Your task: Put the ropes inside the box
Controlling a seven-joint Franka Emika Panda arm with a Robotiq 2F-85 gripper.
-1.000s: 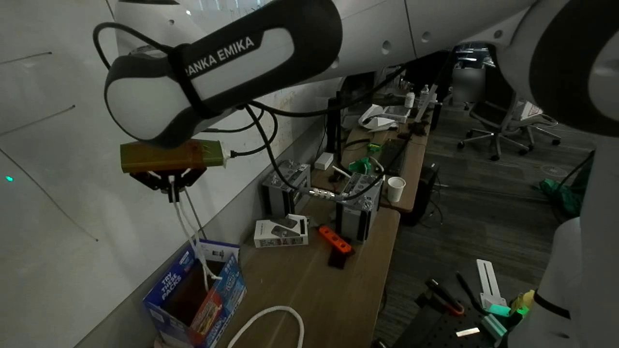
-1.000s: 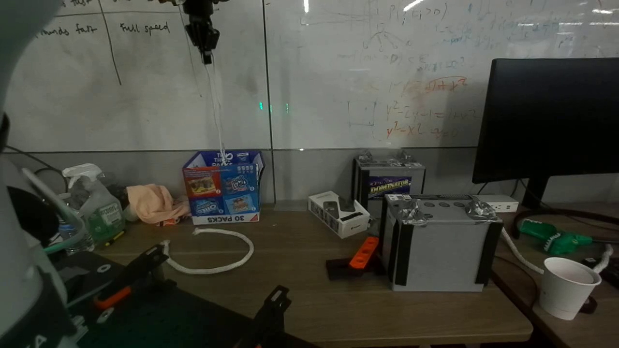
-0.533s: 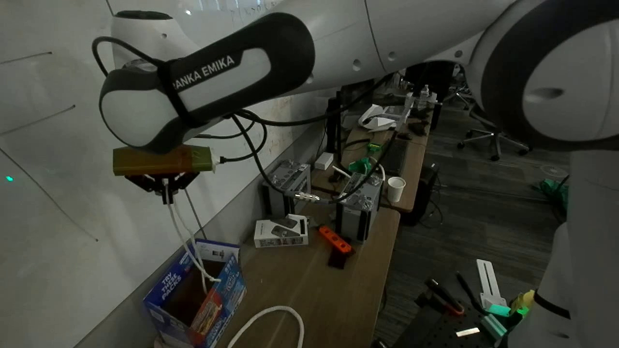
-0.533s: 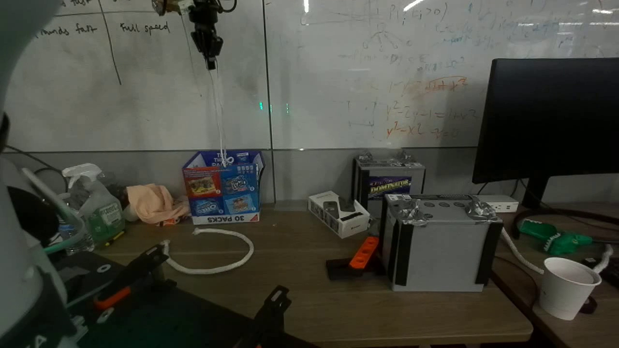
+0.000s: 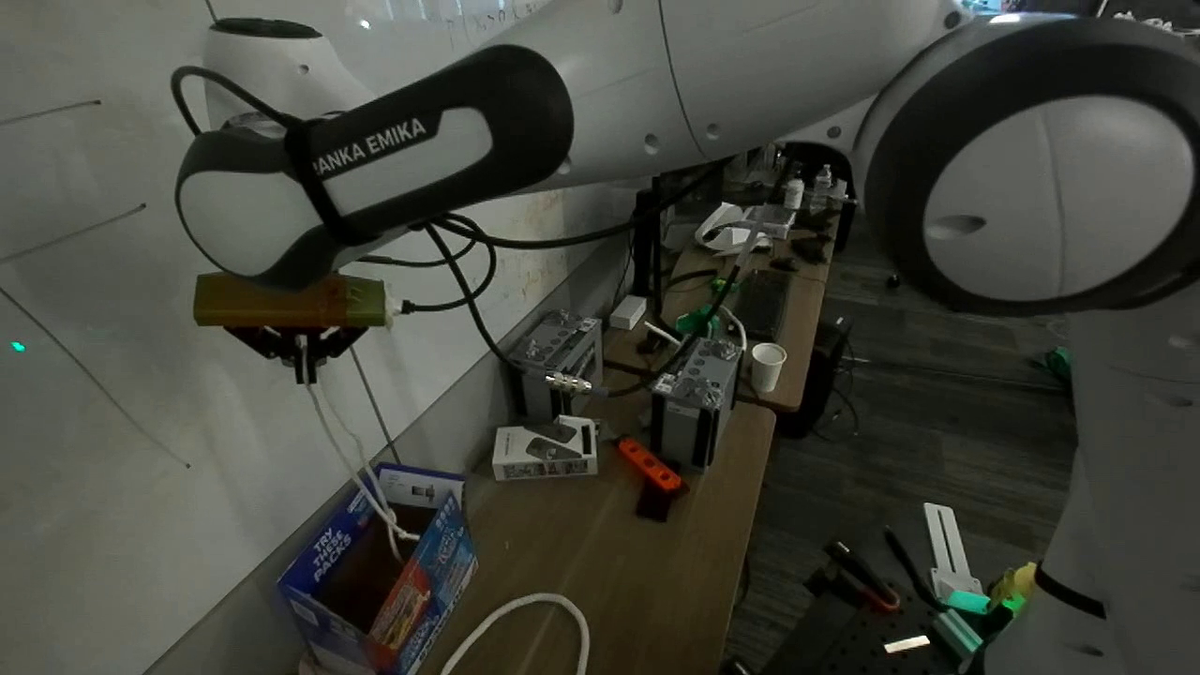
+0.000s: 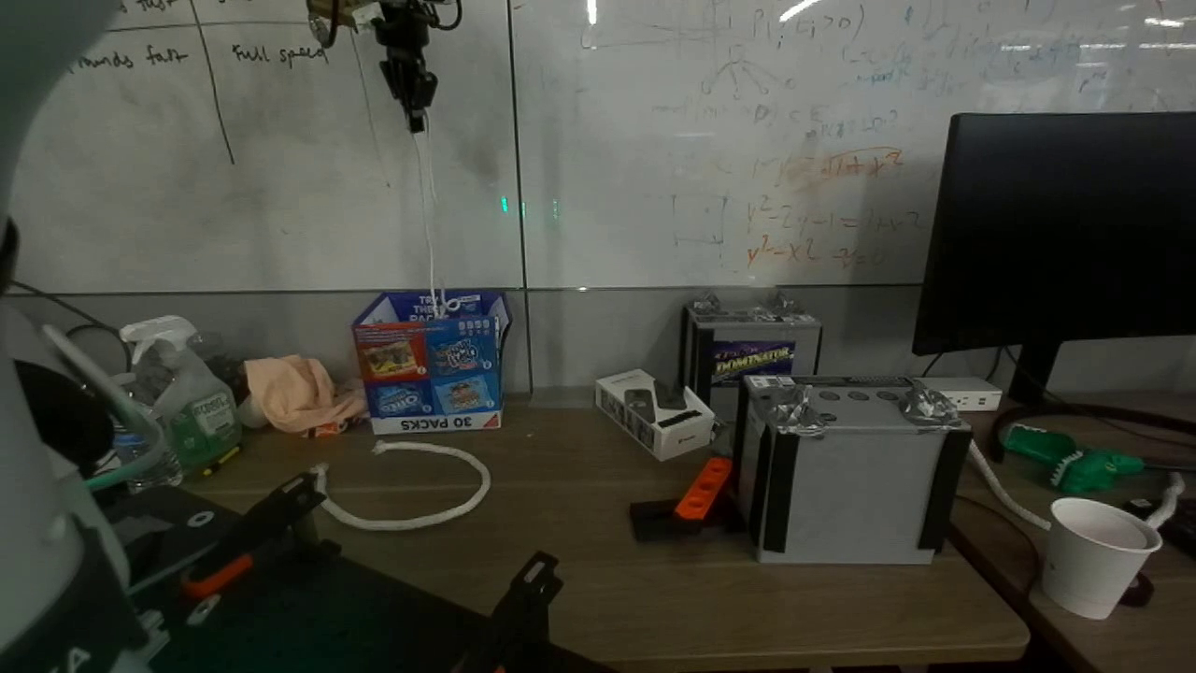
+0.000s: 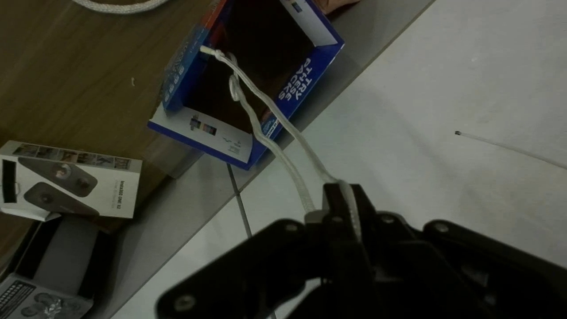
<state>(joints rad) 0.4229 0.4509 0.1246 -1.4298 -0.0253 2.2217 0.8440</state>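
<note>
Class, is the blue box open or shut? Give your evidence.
The blue box is open: the wrist view shows its dark interior between walls.

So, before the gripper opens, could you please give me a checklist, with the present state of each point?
1. The gripper shut on the held rope: ok.
2. The box upright, top open: ok.
3. The held rope hanging over the opening: ok in the wrist view.
4. Its pale end clear of the box wall: cannot tell; the two overlap in the wrist view.
5. The gripper low over the box: not ok; it hangs well above, so rope might fall outside if released now.
6. The loose rope in the box: not ok; it lies on the table.
</note>
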